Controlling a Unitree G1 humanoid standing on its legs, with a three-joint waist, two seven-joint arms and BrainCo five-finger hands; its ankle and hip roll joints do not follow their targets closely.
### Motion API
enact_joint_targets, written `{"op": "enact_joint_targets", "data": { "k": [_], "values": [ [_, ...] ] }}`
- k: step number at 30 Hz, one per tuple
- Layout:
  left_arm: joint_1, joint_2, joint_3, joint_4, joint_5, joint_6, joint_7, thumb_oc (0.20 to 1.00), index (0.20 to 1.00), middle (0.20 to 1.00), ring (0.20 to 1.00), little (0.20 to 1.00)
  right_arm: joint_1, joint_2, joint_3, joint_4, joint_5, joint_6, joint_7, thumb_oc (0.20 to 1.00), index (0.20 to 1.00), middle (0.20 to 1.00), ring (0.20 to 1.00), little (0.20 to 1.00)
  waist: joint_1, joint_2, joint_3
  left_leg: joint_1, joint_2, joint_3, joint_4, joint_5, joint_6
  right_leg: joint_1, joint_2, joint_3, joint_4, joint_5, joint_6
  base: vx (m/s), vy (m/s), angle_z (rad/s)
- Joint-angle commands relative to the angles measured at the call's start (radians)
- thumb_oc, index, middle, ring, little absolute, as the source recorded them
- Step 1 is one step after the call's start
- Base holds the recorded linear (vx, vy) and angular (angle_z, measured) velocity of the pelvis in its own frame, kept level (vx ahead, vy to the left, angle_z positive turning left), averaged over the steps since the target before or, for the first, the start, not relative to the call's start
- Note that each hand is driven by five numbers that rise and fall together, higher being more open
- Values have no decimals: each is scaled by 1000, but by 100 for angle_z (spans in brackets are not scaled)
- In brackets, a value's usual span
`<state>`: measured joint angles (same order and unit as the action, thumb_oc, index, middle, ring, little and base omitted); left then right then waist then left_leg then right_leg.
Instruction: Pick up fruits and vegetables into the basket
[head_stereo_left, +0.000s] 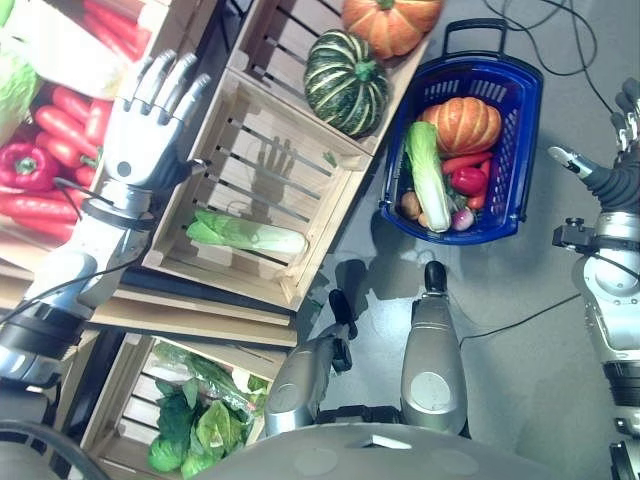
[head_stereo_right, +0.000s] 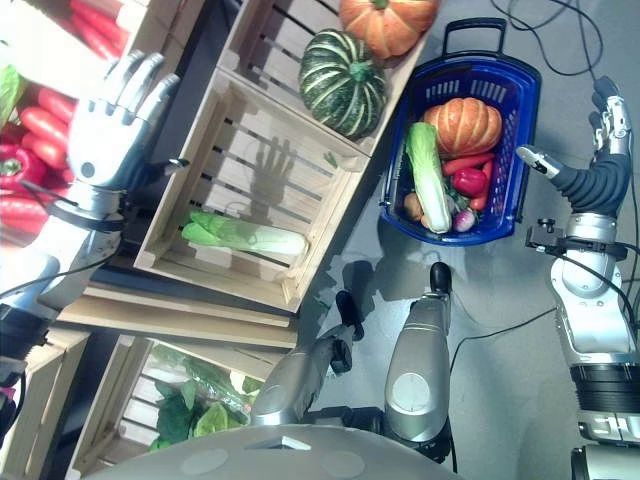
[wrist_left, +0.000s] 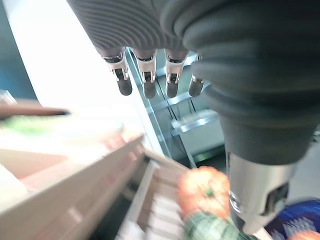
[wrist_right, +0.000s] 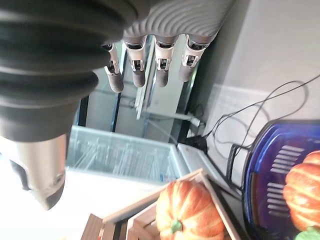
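- Left eye view: the left robot hand (head_stereo_left: 150, 125) is being held with fingers straight and apart, gripping nothing, over the edge between the crate of red peppers (head_stereo_left: 45, 150) and the middle wooden crate (head_stereo_left: 250, 180), probably so that either can be reached.
- A green leafy cabbage (head_stereo_left: 245, 235) is lying alone on the slats of that crate, below and just to the right of the left robot hand; judging by the hand's position, it is likely being lined up as the next pick.
- A striped green squash (head_stereo_left: 345, 80) and an orange pumpkin (head_stereo_left: 392, 22) are sitting in the crate beyond it.
- The right robot hand (head_stereo_right: 605, 120) is being held beside the blue basket (head_stereo_left: 520, 120) on the floor, fingers relaxed and apart, empty.
- The basket is already holding a pumpkin, a cabbage, a red pepper and smaller items, so the task is judged to be well along.
- A lower crate of leafy greens (head_stereo_left: 195, 420) is waiting near the left arm.
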<state>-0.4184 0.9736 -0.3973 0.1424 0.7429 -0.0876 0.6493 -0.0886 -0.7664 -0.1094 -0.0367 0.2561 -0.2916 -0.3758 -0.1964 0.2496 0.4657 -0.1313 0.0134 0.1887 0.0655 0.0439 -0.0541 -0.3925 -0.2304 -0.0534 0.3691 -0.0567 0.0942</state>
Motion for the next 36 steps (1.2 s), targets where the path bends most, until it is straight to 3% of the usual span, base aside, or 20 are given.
{"op": "enact_joint_targets", "data": {
  "k": [1,6,17,19,29,36],
  "values": [
    [-27,-65,-15,97,-197,-17,-106,1000,1000,1000,1000,1000,0,-4,14,-107,12,-10,26,1000,1000,1000,1000,1000,-55,-44,-17,-69,32,-27,127,-91,-25,26,-13,40,-14,-48,47,-16,111,-29],
    [-81,-167,-78,277,-230,-27,-133,1000,1000,1000,1000,1000,-40,-6,55,-116,23,6,38,1000,1000,1000,1000,1000,-85,-55,9,-89,31,1,169,-110,-21,-4,-5,69,0,-44,44,5,69,-23],
    [-49,-353,-82,535,-428,-44,-298,1000,1000,1000,1000,1000,-67,27,90,-141,15,6,59,1000,1000,1000,1000,1000,-107,-85,54,-129,35,30,223,-129,-17,-46,8,91,17,-34,44,-16,15,-9],
    [-35,-391,-79,597,-438,-45,-284,1000,1000,1000,1000,1000,-72,29,91,-145,13,13,60,1000,1000,1000,1000,1000,-110,-87,54,-136,32,32,230,-135,-17,-53,6,90,22,-40,44,2,41,-1],
    [-56,-390,-71,750,-427,8,-259,1000,1000,1000,1000,1000,-85,14,95,-159,15,22,42,1000,1000,1000,1000,1000,-106,-102,54,-201,32,40,255,-132,-19,-117,9,94,39,-34,42,-13,14,0],
    [-59,-354,-93,806,-312,100,-166,1000,1000,1000,1000,1000,-61,0,84,-156,9,-6,14,1000,1000,1000,1000,1000,-103,-100,54,-261,23,44,278,-132,-19,-176,2,98,48,-25,42,-23,30,0]
  ]
}}
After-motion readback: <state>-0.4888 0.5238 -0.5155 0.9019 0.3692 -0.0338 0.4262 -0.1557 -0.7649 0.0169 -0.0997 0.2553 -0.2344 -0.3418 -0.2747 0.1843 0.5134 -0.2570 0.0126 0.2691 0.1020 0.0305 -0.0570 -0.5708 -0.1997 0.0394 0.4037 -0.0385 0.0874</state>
